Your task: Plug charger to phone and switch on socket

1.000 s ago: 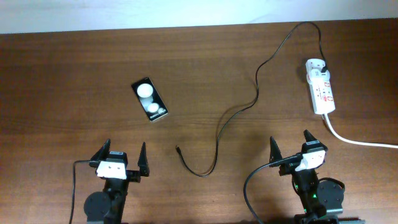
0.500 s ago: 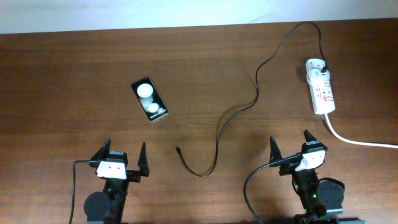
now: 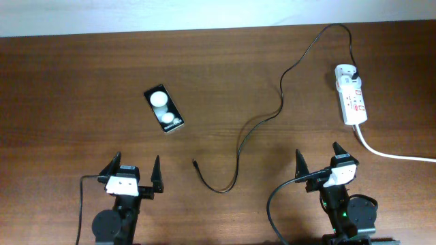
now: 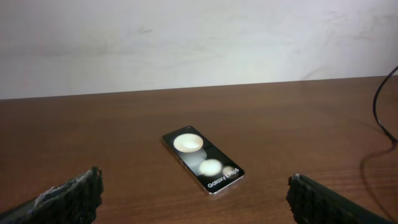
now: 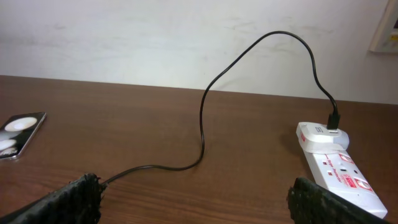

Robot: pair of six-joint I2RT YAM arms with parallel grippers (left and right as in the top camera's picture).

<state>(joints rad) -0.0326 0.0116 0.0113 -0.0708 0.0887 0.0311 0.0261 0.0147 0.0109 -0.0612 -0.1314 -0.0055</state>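
Observation:
The black phone [image 3: 163,109] lies flat at left-centre with two white spots on its screen; it also shows in the left wrist view [image 4: 203,160]. The thin black charger cable [image 3: 262,122] winds from its plug in the white socket strip [image 3: 351,94] down to a free tiny connector [image 3: 195,162] on the table. The cable [image 5: 202,124] and the socket [image 5: 339,168] show in the right wrist view. My left gripper [image 3: 133,175] is open and empty at the near edge, below the phone. My right gripper [image 3: 319,160] is open and empty, below the socket.
A thick white cord [image 3: 392,154] runs from the socket off to the right edge. A pale wall [image 4: 199,37] stands behind the table's far edge. Black robot-arm cables [image 3: 272,204] trail by the arm bases.

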